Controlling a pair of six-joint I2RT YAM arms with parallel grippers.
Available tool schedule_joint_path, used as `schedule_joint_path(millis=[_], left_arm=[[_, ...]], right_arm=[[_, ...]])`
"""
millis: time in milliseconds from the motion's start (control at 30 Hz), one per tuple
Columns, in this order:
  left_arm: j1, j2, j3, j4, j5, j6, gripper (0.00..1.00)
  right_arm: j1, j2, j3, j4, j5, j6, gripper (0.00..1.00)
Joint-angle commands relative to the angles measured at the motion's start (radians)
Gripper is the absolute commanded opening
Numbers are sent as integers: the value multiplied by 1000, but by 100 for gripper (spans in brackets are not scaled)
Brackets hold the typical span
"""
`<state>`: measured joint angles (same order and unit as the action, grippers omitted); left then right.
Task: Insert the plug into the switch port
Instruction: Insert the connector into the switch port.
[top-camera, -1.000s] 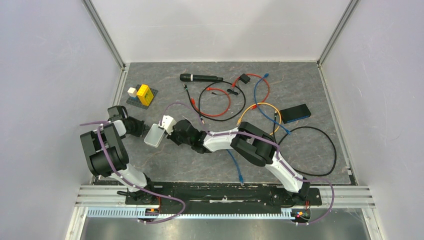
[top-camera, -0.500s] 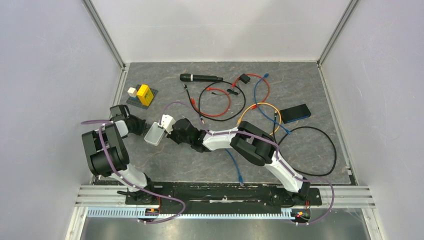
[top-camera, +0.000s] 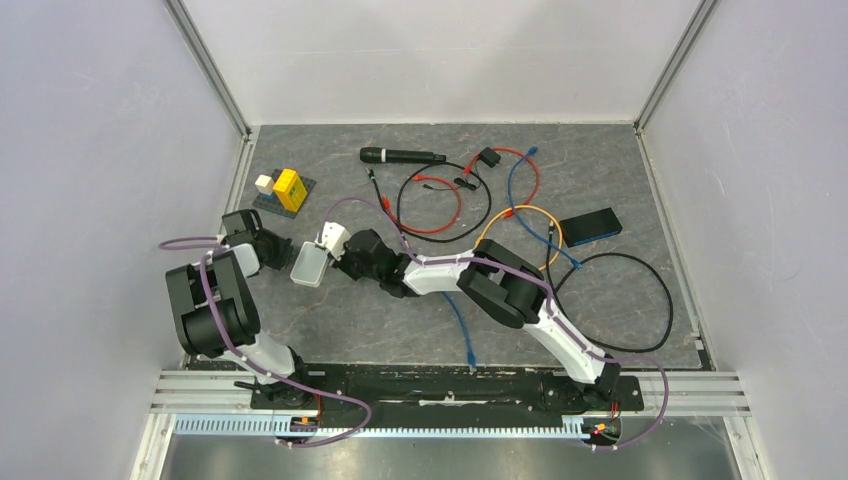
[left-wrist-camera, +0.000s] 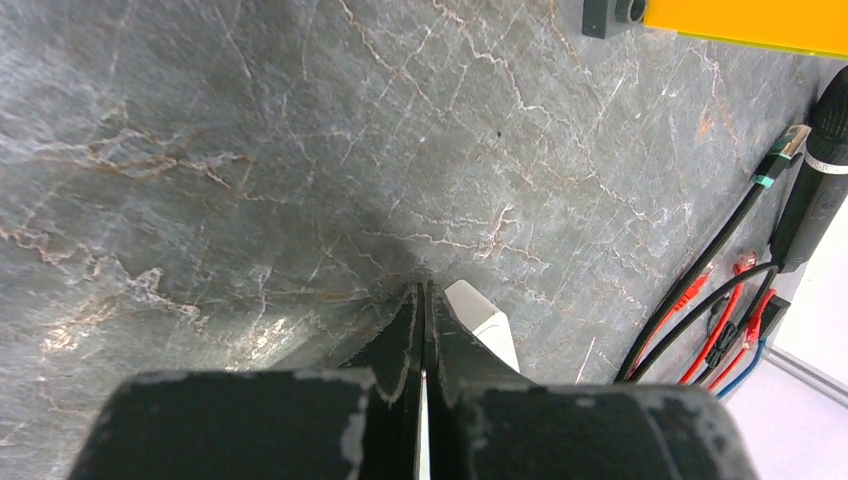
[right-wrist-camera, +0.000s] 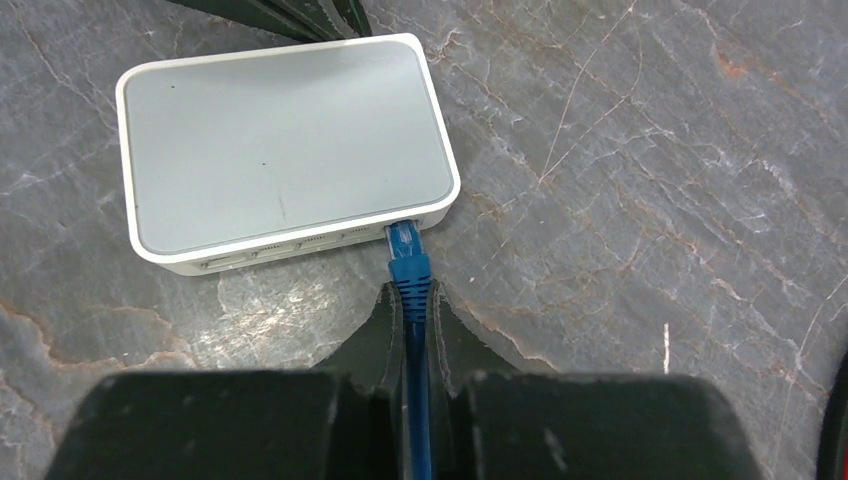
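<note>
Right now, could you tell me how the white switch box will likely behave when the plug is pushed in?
The switch box looks small and flat, so probably light. Lying flat on the smooth table, it would likely slide rather than tip. The shut left gripper behind it may brace it.

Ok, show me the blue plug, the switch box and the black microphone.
blue plug (right-wrist-camera: 405, 250): right wrist view, on the connector body.
switch box (right-wrist-camera: 280, 150): right wrist view, middle of its top face.
black microphone (top-camera: 400, 156): top view, middle of its barrel.
</note>
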<state>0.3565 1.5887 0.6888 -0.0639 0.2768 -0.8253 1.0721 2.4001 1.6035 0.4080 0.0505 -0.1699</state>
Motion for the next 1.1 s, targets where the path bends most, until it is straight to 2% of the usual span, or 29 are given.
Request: schedule_joint_path(millis=[0,200,367,533,667,767,900,1067], left_arm=[[-103,38,-62,-233,273,48,2],[-139,59,-78,-145,385,78,2],[-157,66,-61,-137,419,112,2],[-156,56,-1,-207,360,143,2],[-156,45,71,-250,306,156,2],[-155,58,117,-291,256,171,2],[-156,69,106,-280,252,162,2],[-156,103,75,-269,257,155,2]], right_arm=[[5,45,114,238,-77,-53,0],[2,82,167,225,-202,-98,0],[-3,96,196,205,-296,-144,0],[-14,95,199,185,-381,-156,0],[-52,89,209,143,-524,-166,0],[-72,81,220,101,-535,-194,0],[-79,78,206,100,-548,-214,0],[-79,76,175,185,-446,-202,0]])
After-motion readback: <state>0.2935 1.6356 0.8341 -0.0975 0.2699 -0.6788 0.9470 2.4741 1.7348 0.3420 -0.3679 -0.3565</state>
